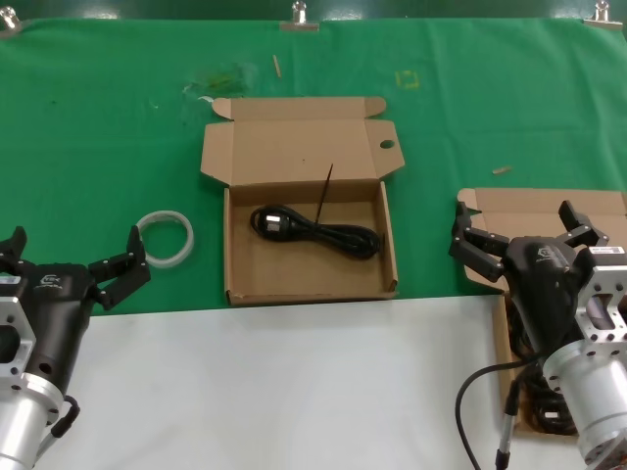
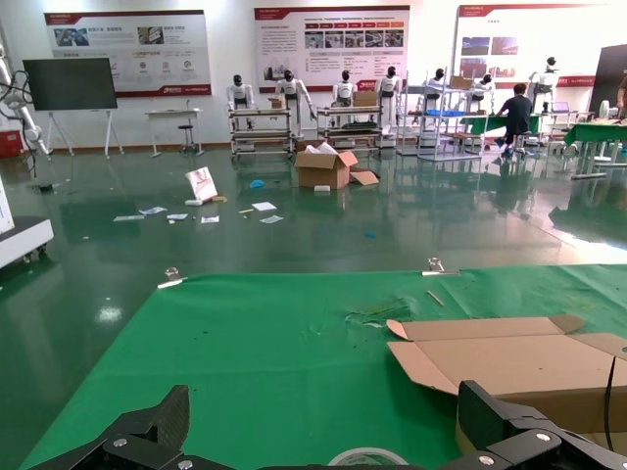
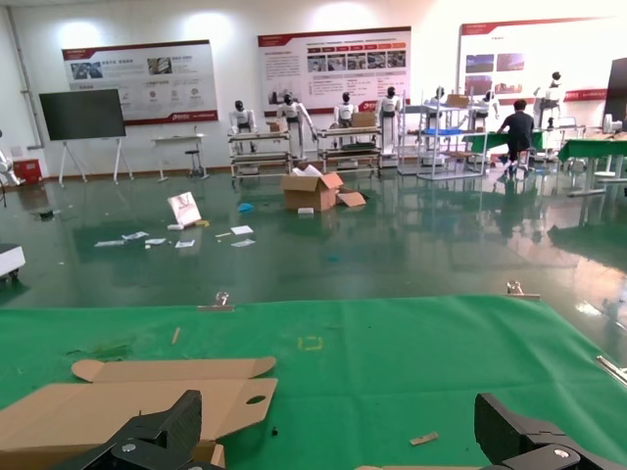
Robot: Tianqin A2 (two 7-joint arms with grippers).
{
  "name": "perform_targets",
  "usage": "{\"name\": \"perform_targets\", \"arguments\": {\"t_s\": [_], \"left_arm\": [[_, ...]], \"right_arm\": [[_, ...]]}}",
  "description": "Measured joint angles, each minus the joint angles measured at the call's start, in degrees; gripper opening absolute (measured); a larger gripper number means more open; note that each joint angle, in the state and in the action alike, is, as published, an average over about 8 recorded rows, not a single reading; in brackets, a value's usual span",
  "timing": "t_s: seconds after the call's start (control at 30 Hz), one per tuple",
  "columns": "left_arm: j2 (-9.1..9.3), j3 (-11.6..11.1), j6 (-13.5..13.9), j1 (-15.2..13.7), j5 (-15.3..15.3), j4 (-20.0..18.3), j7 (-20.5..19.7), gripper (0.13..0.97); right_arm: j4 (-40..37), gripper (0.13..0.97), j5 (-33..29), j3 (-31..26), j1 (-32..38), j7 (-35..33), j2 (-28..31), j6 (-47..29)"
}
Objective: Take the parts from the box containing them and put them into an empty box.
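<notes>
Black power cords bundled into long glossy coils are what the job turns on: one coil (image 1: 315,230) already lies in the middle brown cardboard mailer box (image 1: 310,279), whose raised lid carries a side tab pierced by a small round hole (image 1: 387,145), while more coils (image 1: 534,392) sit in the second shallow brown cardboard box (image 1: 485,211) at the robot's right, mostly hidden under the arm. The right gripper (image 1: 524,235) hovers over that source box with its dark fingers spread wide and nothing between them; the left gripper (image 1: 73,264) waits at the robot's left edge, also spread and empty, near a white ring (image 1: 165,238) on the green cloth (image 1: 118,117). The step in hand looks like reaching down for the next cord, and it would go best by lowering straight onto the thick middle of a bundle, closing across the coil rather than along it so the loops stay gathered, and keeping clear of the box wall. Only the head view shows the cords and both boxes' insides; the wrist views look outward across the cloth to a hall floor, the right wrist view catching the holed lid flap (image 3: 137,397) at a slant and the left one showing the same lid (image 2: 509,357) from its other side.
</notes>
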Motion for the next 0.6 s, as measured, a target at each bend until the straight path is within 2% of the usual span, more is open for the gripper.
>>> {"name": "perform_targets", "arguments": {"t_s": [0.6], "left_arm": [[0.00, 0.00, 0.00, 0.00, 0.00, 0.00, 0.00, 0.966]], "right_arm": [[0.00, 0.966, -0.02, 0.01, -0.01, 0.03, 0.00, -0.01]]}}
